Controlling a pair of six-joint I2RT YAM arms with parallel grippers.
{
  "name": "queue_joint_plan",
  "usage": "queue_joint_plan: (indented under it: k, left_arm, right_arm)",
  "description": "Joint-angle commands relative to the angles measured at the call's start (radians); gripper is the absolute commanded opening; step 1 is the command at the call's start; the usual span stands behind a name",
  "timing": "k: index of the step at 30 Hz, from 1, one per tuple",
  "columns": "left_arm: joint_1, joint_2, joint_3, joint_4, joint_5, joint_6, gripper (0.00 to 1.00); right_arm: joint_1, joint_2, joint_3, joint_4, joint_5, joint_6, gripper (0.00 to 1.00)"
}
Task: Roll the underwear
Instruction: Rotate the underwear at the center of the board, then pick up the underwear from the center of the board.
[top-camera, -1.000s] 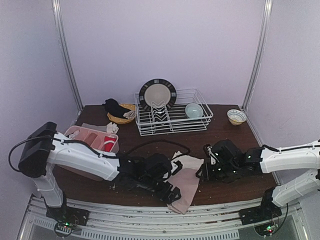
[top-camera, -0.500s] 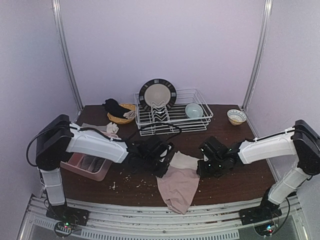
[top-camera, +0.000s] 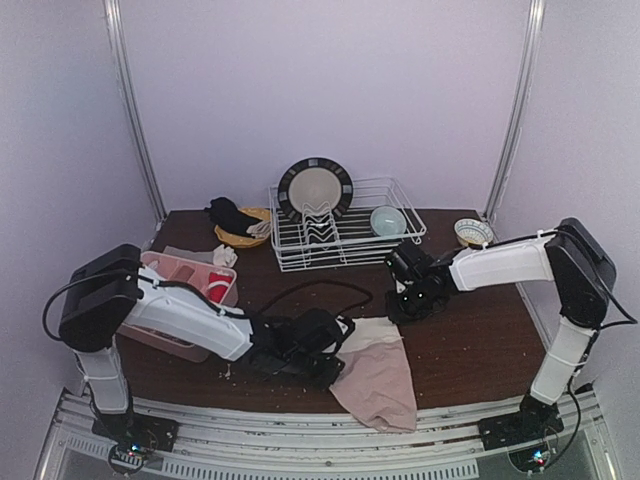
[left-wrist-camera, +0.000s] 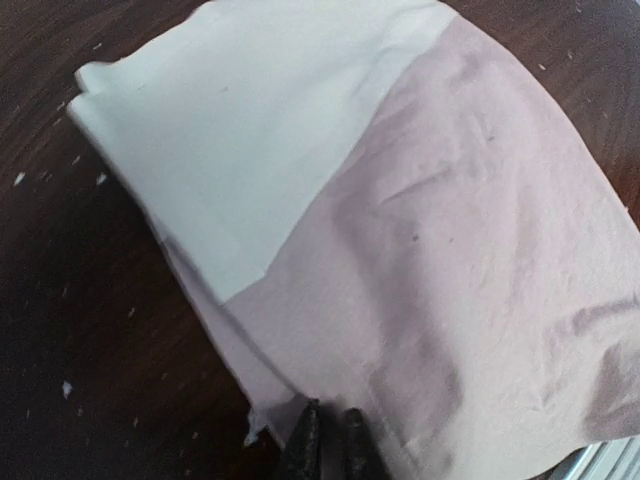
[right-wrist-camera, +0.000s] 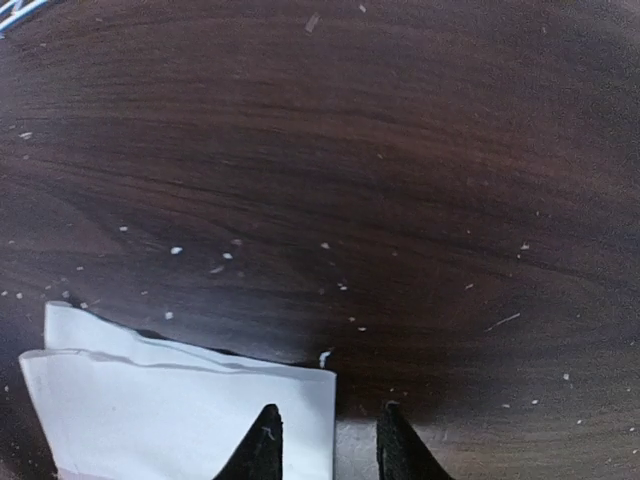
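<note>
The underwear (top-camera: 378, 368) lies flat on the dark wooden table near its front edge. It is pale pink with a white waistband (top-camera: 378, 330) at the far end. My left gripper (top-camera: 337, 362) sits low at the cloth's left edge. In the left wrist view its fingertips (left-wrist-camera: 326, 432) are pressed together, pinching the hem of the pink underwear (left-wrist-camera: 450, 250). My right gripper (top-camera: 407, 306) hovers at the waistband's far right corner. In the right wrist view the right gripper (right-wrist-camera: 330, 440) has its jaws apart, with the corner of the underwear's white waistband (right-wrist-camera: 150, 400) lying between them.
A white wire dish rack (top-camera: 345, 245) at the back holds a plate (top-camera: 315, 188) and a pale bowl (top-camera: 388, 220). A small bowl (top-camera: 473, 233) stands back right. A yellow dish with dark cloth (top-camera: 240, 226) and a pink tray (top-camera: 185, 280) sit left. A black cable (top-camera: 320, 288) loops beyond the cloth. Crumbs dot the table.
My left gripper has shut on the underwear's left edge. The right gripper moved farther back to the waistband corner. The cloth's lower end swung right.
</note>
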Motion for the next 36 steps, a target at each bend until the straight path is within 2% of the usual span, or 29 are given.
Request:
queue_joint_plan:
  k: [1,2,4,6,8,9,13,15,17,19,20,24,25,29,32,36]
  left_arm:
    - [0.001,-0.137,-0.05,-0.075,-0.136,-0.049,0.19]
    - [0.001,-0.174,-0.059,-0.095,-0.165,-0.053,0.29]
    - [0.001,-0.245,-0.079,-0.105,-0.194,-0.041,0.39]
    - [0.002,-0.291,-0.083,-0.102,-0.203,-0.02,0.43]
    - [0.013,-0.29,-0.053,-0.096,-0.17,0.011,0.43]
    - [0.023,-0.276,-0.029,-0.094,-0.137,0.028,0.41]
    - [0.066,-0.156,0.092,-0.096,0.008,0.048,0.18]
    - [0.085,-0.078,0.144,-0.094,0.055,0.042,0.09]
    - [0.097,-0.019,0.18,-0.096,0.071,0.03,0.04]
    - [0.098,0.01,0.192,-0.105,0.043,0.011,0.06]
    - [0.098,0.013,0.187,-0.113,0.027,0.0,0.15]
    - [0.098,-0.061,0.097,-0.133,-0.058,-0.069,0.84]
    - [0.098,-0.1,0.051,-0.111,-0.066,-0.095,0.96]
    - [0.098,-0.242,-0.168,0.03,-0.032,-0.257,0.98]
    - [0.091,-0.264,-0.226,0.072,0.078,-0.322,0.98]
    - [0.019,-0.182,-0.078,-0.172,0.029,-0.369,0.98]
  right_arm:
    - [0.051,-0.129,0.025,-0.075,-0.017,-0.053,0.34]
    - [0.083,-0.166,0.01,-0.076,-0.018,-0.05,0.36]
    - [0.17,-0.236,-0.036,-0.078,-0.003,-0.03,0.37]
    - [0.248,-0.296,-0.091,-0.056,0.004,0.017,0.37]
    - [0.315,-0.339,-0.163,-0.007,0.009,0.072,0.33]
    - [0.349,-0.357,-0.193,0.019,0.011,0.098,0.3]
    - [0.487,-0.386,-0.272,0.083,0.058,0.157,0.23]
    - [0.537,-0.375,-0.293,0.083,0.085,0.177,0.22]
    - [0.571,-0.367,-0.315,0.08,0.109,0.205,0.21]
    - [0.61,-0.373,-0.338,0.073,0.132,0.228,0.2]
    - [0.626,-0.379,-0.35,0.072,0.139,0.235,0.2]
    - [0.662,-0.443,-0.383,0.046,0.183,0.248,0.22]
    - [0.662,-0.469,-0.389,0.043,0.195,0.245,0.23]
    - [0.661,-0.561,-0.411,0.045,0.27,0.237,0.3]
    - [0.658,-0.591,-0.407,0.041,0.311,0.222,0.31]
    - [0.656,-0.612,-0.387,0.021,0.356,0.204,0.32]
